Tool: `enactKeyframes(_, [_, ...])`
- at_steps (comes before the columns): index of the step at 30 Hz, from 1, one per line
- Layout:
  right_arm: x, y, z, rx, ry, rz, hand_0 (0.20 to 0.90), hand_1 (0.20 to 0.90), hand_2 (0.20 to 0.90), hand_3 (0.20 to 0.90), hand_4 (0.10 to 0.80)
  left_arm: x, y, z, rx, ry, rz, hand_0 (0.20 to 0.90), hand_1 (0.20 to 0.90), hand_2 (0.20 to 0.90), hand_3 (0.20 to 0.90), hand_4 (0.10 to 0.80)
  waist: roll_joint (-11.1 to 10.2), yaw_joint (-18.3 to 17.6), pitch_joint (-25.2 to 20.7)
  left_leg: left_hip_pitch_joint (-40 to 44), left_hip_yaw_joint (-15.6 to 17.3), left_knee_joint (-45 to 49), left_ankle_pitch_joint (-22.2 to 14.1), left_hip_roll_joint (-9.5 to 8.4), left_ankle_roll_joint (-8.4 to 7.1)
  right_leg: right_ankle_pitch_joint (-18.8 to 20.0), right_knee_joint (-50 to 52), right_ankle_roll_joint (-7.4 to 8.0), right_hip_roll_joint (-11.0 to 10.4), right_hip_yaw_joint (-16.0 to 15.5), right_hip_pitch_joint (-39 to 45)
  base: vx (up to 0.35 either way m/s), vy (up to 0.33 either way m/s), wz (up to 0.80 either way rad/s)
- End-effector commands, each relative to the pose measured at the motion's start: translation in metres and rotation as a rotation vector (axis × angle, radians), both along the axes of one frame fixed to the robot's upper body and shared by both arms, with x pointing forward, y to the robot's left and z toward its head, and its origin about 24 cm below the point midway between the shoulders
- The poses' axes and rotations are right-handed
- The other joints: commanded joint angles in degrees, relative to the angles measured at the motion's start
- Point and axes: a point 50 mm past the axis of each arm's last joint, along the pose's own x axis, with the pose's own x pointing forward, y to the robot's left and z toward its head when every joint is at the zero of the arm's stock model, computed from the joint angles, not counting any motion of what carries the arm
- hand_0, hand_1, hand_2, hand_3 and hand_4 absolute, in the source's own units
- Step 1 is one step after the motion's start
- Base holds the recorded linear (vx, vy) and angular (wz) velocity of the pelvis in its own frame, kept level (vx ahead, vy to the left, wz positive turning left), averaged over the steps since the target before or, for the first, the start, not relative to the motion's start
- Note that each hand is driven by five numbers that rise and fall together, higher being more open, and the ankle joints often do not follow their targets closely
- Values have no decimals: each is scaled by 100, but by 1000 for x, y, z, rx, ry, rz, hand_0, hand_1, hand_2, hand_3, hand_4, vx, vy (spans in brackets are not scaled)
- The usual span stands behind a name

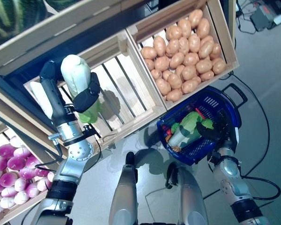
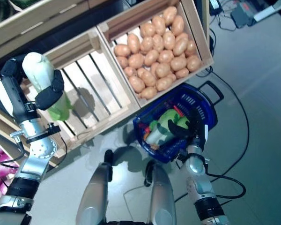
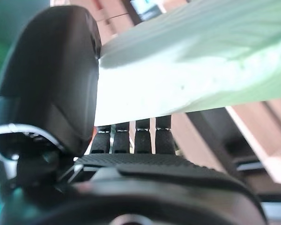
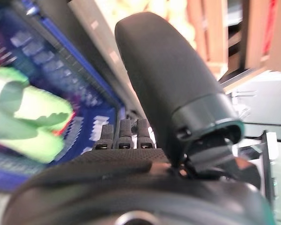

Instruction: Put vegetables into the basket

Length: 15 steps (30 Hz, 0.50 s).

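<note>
My left hand (image 1: 86,98) is shut on a long white vegetable with a green leafy end (image 1: 75,75), held up over an empty wooden crate (image 1: 126,93). The left wrist view shows the vegetable (image 3: 187,61) clamped between the thumb and the fingers (image 3: 131,138). The blue basket (image 1: 225,101) stands on the floor at the right. In it lie another white and green vegetable (image 1: 187,126) and some smaller items. My right hand (image 1: 214,132) is open over the basket's near rim, and the right wrist view shows its fingers (image 4: 122,136) against the blue wall (image 4: 61,70).
A crate of potatoes (image 1: 187,51) stands behind the basket. Purple and white bulbs (image 1: 9,173) fill a crate at the lower left. Striped melons (image 1: 14,18) lie at the upper left. Cables and a power strip (image 1: 267,16) lie on the floor at the right.
</note>
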Motion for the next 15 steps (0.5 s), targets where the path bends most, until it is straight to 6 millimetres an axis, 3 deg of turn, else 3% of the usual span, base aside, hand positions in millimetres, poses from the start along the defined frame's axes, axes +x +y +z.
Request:
enactKeyframes(1, [2, -6, 37, -96, -184, 21, 900, 900, 900, 900, 800, -14, -12, 38, -137, -220, -304, 300, 300, 300, 300, 400, 44, -60, -901, 461, 193, -420, -171, -413, 447, 1000, -1757, 47, -1, -156, 891, 125, 13, -6])
enactKeyframes(5, [0, -4, 33, -122, -154, 135, 900, 900, 900, 900, 800, -9, -26, 24, -296, -131, -535, 300, 300, 300, 300, 400, 51, -70, -1190, 1049, 160, -1290, 104, -399, 421, 1343, -2783, 151, -31, -327, 1603, 52, 4, -10])
enactKeyframes(15, [-5, 12, 35, -172, -48, 572, 900, 900, 900, 900, 800, 3, -52, -12, -424, 123, -780, 300, 300, 300, 300, 400, 23, -104, -1806, 1922, 236, -2583, 437, -307, 428, 1992, -3989, 425, -85, -461, 2379, 10, 9, 0])
